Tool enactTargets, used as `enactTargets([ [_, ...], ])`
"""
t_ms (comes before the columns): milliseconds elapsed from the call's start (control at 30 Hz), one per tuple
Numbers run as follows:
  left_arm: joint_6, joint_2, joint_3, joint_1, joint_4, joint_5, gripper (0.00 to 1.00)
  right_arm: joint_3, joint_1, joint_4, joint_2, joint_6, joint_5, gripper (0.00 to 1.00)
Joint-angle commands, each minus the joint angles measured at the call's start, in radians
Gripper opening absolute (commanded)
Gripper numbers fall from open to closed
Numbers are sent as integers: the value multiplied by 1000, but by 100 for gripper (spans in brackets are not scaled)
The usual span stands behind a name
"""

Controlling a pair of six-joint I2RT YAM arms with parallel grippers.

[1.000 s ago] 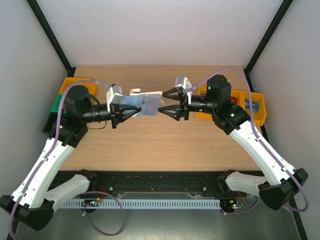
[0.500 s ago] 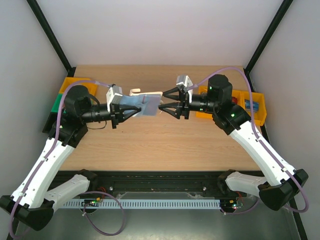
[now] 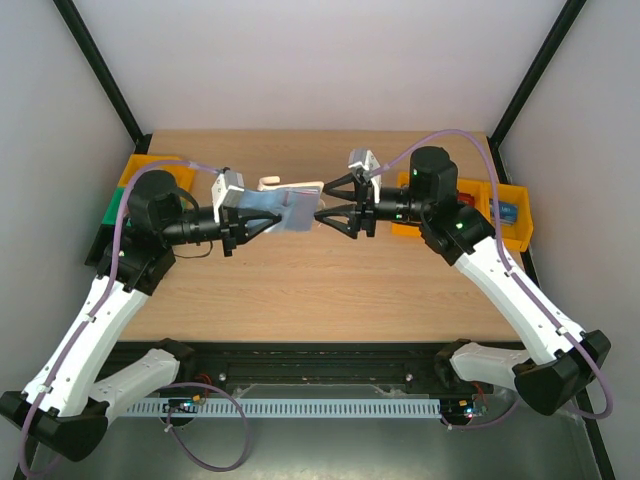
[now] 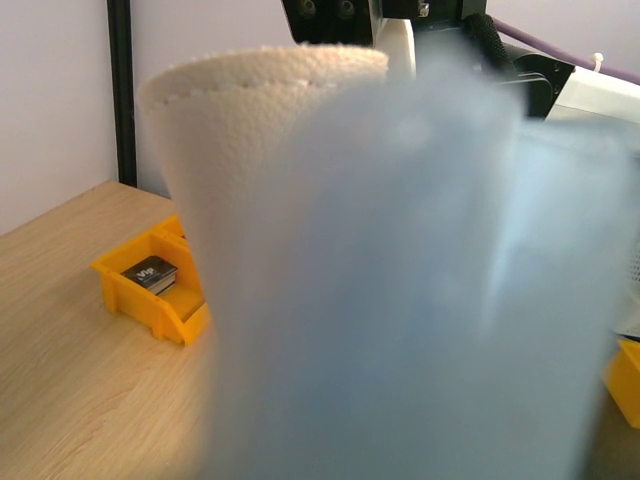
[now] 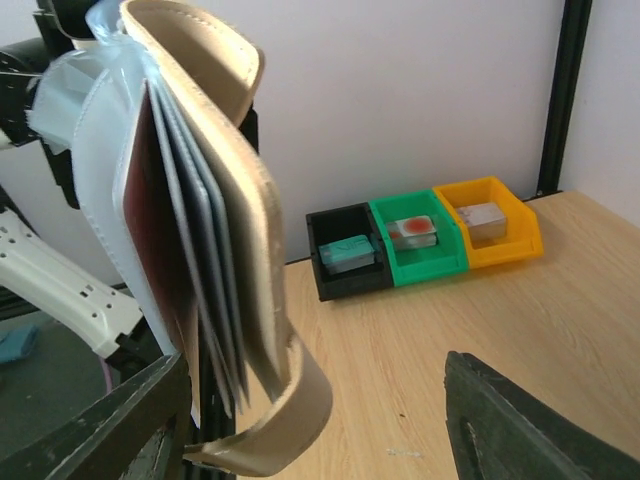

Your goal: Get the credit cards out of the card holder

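Observation:
My left gripper (image 3: 258, 213) is shut on the card holder (image 3: 290, 209) and holds it open above the table, blue inside up, beige cover behind. In the left wrist view the card holder (image 4: 400, 280) fills the frame as a blur and hides the fingers. In the right wrist view it (image 5: 235, 190) stands edge-on, with a red credit card (image 5: 150, 240) and several paler cards tucked in it, and the snap tab (image 5: 290, 425) hangs below. My right gripper (image 3: 328, 208) is open and empty, its jaws on either side of the holder's free edge. It also shows in the right wrist view (image 5: 310, 400).
Yellow (image 3: 150, 168) and green (image 3: 112, 214) bins stand at the table's left edge. In the right wrist view they form a black (image 5: 345, 262), green (image 5: 415, 240) and yellow (image 5: 490, 228) row. Yellow bins (image 3: 508, 212) stand at the right edge, one in the left wrist view (image 4: 150, 295).
My right gripper has moved a little to the left, closer to the card holder's free edge. My left gripper still holds the holder in the same place.

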Motion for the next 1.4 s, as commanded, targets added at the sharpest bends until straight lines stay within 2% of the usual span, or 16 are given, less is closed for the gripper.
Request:
enactTargets([
  [0, 11, -7, -5, 3, 17, 11, 2, 25, 2, 62, -17, 49, -65, 68],
  [333, 2, -8, -10, 2, 29, 15, 2, 27, 24, 159, -10, 94, 34, 66],
  [700, -14, -10, -17, 1, 43, 19, 2, 58, 144, 234, 77, 109, 47, 64],
  [733, -15, -10, -17, 1, 45, 21, 2, 55, 147, 241, 81, 114, 51, 60],
  [933, -14, -15, -28, 1, 43, 3, 2, 53, 154, 294, 100, 174, 54, 16],
  [967, -15, -16, -31, 1, 41, -18, 5, 54, 155, 302, 104, 191, 61, 8],
  [1000, -17, -16, -33, 2, 41, -46, 15, 56, 155, 306, 107, 208, 72, 2],
  [1100, -6, -19, -41, 2, 37, -225, 68, 63, 154, 304, 122, 257, 136, 2],
  [1167, 43, -18, -38, 1, 21, -351, 92, 77, 160, 281, 139, 309, 241, 2],
  [1200, 73, -16, -34, 1, 9, -409, 98, 89, 169, 258, 151, 329, 350, 2],
  [1267, 126, -14, -28, -2, 4, -506, 99, 124, 189, 194, 179, 361, 529, 2],
  [1367, 199, -10, -27, -6, 13, -663, 99, 211, 245, 26, 243, 374, 885, 2],
])
